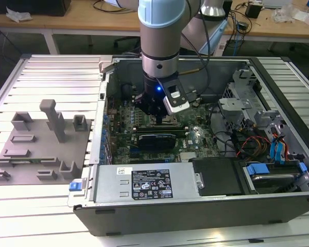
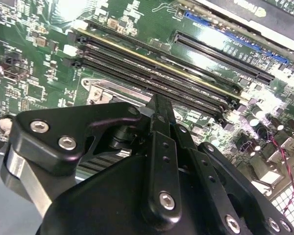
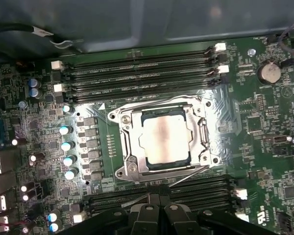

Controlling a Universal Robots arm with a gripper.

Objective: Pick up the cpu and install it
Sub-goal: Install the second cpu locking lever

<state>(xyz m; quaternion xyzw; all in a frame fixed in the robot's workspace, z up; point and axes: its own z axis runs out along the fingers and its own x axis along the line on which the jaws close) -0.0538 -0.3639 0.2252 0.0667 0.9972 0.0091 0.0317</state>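
My gripper hangs closed and empty above the motherboard.
The first wrist view shows the cpu seated in its socket; the exterior view shows the slatted bench.

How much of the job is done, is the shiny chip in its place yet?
The cpu already looks seated: in the first wrist view it lies flat inside the socket frame on the motherboard. The gripper hangs just above the board beside the socket and carries nothing visible. What is left cannot be read fully: the thin metal lever along the socket's edge may still need closing.
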